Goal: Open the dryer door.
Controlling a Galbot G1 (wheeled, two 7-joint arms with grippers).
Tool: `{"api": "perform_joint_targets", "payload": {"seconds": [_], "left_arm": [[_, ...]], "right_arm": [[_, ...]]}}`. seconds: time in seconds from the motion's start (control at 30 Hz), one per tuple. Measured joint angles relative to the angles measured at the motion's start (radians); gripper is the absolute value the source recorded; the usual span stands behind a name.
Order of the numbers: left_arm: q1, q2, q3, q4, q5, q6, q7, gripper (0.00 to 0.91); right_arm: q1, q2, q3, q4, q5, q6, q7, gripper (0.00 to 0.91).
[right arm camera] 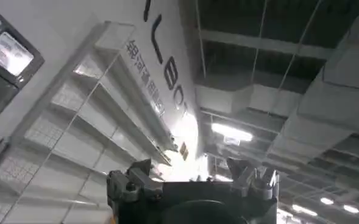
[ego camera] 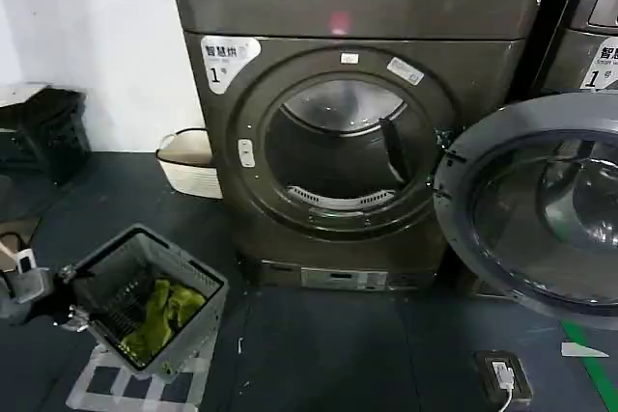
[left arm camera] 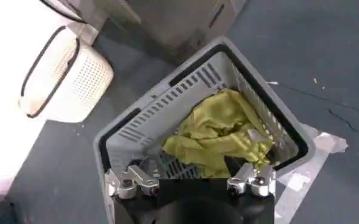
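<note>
Dryer door [ego camera: 529,207]: swung wide open to the robot's right of the drum mouth, hinged at that side of the dryer [ego camera: 357,113]; grey plastic inner ring faces outward around dark tinted glass.
Drum opening [ego camera: 340,147]: fully exposed, nothing visible inside.
Task standing: judged complete as things lie; door is clear of its latch side.
Left gripper [left arm camera: 190,181]: fingers spread, holding nothing, poised above the near rim of the grey laundry basket [left arm camera: 161,106], which holds a yellow-green cloth [left arm camera: 219,135].
Basket position: on the floor by the dryer's front left corner, with a white basket [ego camera: 189,162] against the wall beyond it.
Right gripper [right arm camera: 191,181]: fingers apart, empty, aimed upward at wall and ceiling, away from the door.
Risk 1: the open door overhangs the floor at the robot's right; a right-arm sweep downward could strike it and slam it back.
Risk 2: the door may drift closed unaided if the hinge is loose; cannot tell.
Risk 3: a small device with a cable [ego camera: 504,374] lies on the floor below the door, a snag hazard.
</note>
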Motion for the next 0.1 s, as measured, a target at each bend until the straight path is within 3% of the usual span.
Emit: {"api": "perform_joint_targets", "payload": {"seconds": [0.1], "left_arm": [[0.0, 0.001, -0.006, -0.004, 0.003, 0.001, 0.002, 0.907]], "right_arm": [[-0.003, 0.001, 0.007, -0.003, 0.0, 0.0, 0.0, 0.907]]}}
